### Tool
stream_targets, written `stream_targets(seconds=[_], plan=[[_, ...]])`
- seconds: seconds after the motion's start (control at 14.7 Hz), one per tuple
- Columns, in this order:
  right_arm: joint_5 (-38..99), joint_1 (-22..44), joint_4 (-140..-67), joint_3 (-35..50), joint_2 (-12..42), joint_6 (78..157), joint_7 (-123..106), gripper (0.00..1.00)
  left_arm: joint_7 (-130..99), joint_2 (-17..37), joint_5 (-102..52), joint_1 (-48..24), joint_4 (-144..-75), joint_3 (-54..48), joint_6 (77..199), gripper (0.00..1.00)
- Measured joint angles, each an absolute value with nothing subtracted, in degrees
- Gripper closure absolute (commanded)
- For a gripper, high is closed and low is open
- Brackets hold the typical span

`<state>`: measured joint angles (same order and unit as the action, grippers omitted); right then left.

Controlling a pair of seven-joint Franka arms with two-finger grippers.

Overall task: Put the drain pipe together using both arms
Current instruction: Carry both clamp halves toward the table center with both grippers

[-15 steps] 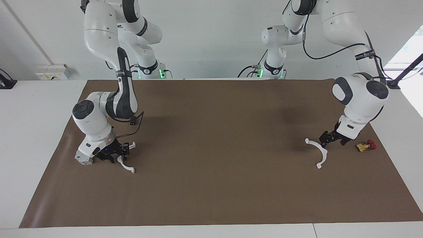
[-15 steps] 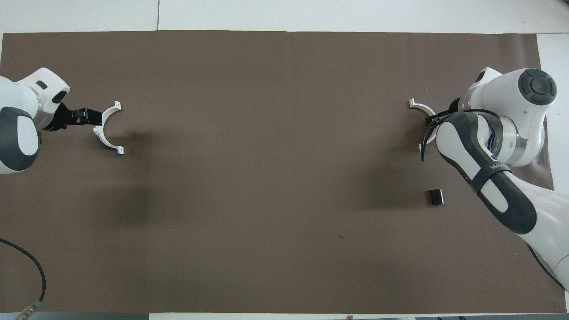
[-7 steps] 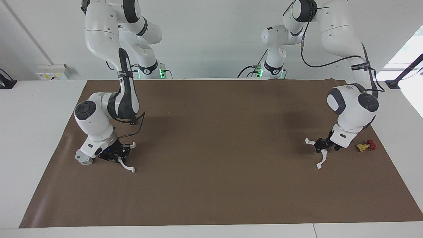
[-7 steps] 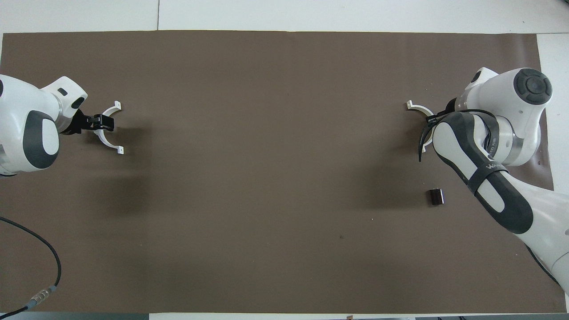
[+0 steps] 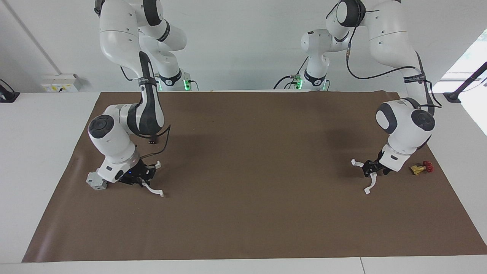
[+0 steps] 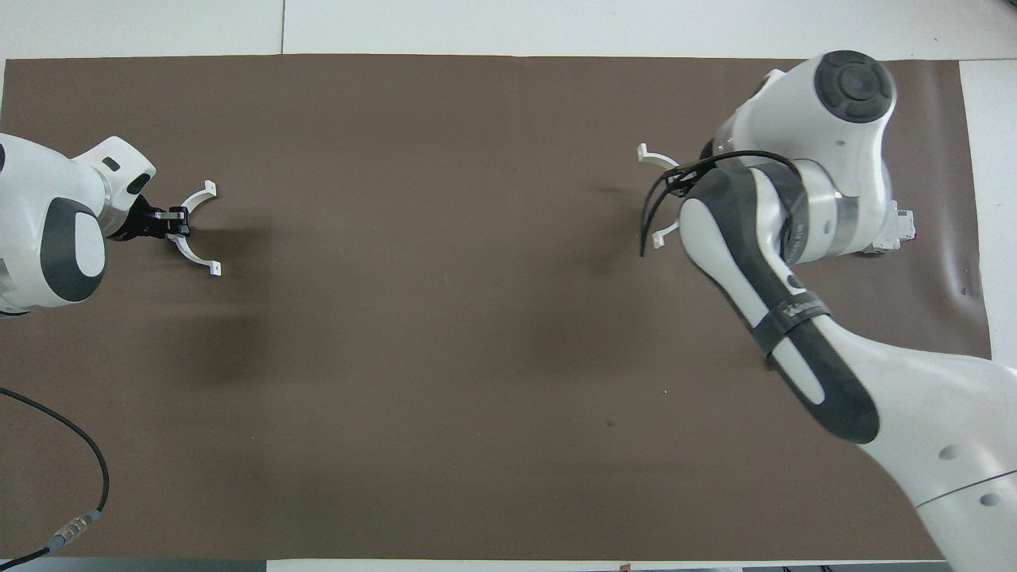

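Both halves of the drain pipe are in hand, at mid-height in both views, but well apart at the two ends of the brown mat. The right gripper is closed on the middle of the right arm's half-ring, well away from the grey block, with the arc's open side turned toward the centre of the table. In the overhead view this arc's shadow lies apart from it, so I judge it to be raised off the mat. The left gripper is likewise closed on the middle of the left arm's half-ring, near the yellow-and-red valve, its open side also toward the centre. Whether this arc is off the mat I cannot tell. The step in hand looks like carrying the two arcs together over the bare middle of the mat. To do it well, both should be lifted clear first so that no tab drags, and kept at the same height and in one plane. Their open sides should face each other squarely. Each grip sits at mid-arc, so the tabbed ends are free to meet. The approach should be slow and straight, both pairs of ends meeting together, since thin plastic may flex or twist in the fingers if one end lands first.
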<state>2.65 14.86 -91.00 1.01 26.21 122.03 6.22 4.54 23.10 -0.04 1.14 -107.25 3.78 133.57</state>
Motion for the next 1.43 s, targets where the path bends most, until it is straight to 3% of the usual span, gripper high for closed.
stream_targets(seconds=[0.34, 1.02, 1.09, 1.16, 1.23, 1.36, 1.43], plan=[[2.11, 27.02, -90.4, 0.96, 29.19, 125.26, 20.3, 1.0, 4.54, 22.72, -0.04, 1.1, -106.82, 3.76, 133.25, 1.0], [-0.17, 31.1, -90.51, 0.93, 33.23, 128.28, 22.09, 1.0, 4.35, 18.43, 1.32, -3.77, -100.35, 3.48, 123.88, 1.0], [-0.2, 31.2, -90.59, 0.93, 33.54, 128.58, 22.09, 0.95, 3.79, 18.45, 1.38, -5.24, -100.35, 3.43, 123.82, 1.0], [-0.21, 31.26, -90.74, 0.93, 33.78, 128.81, 22.09, 0.85, 2.5, 18.48, 1.48, -6.81, -100.35, 3.39, 123.79, 1.0], [-0.21, 31.29, -90.96, 0.93, 33.93, 129.05, 22.09, 0.69, 0.58, 18.49, 1.7, -8.65, -100.35, 3.34, 123.7, 1.0], [-0.22, 31.28, -91.72, 0.93, 34.05, 130.59, 22.09, 0.55, -4.41, 18.51, 2.23, -12.58, -100.35, 3.27, 123.18, 1.0], [-0.23, 31.28, -92.31, 0.92, 34.13, 131.94, 22.09, 0.34, -7.58, 18.52, 2.4, -14.87, -100.34, 3.24, 122.89, 1.0]])
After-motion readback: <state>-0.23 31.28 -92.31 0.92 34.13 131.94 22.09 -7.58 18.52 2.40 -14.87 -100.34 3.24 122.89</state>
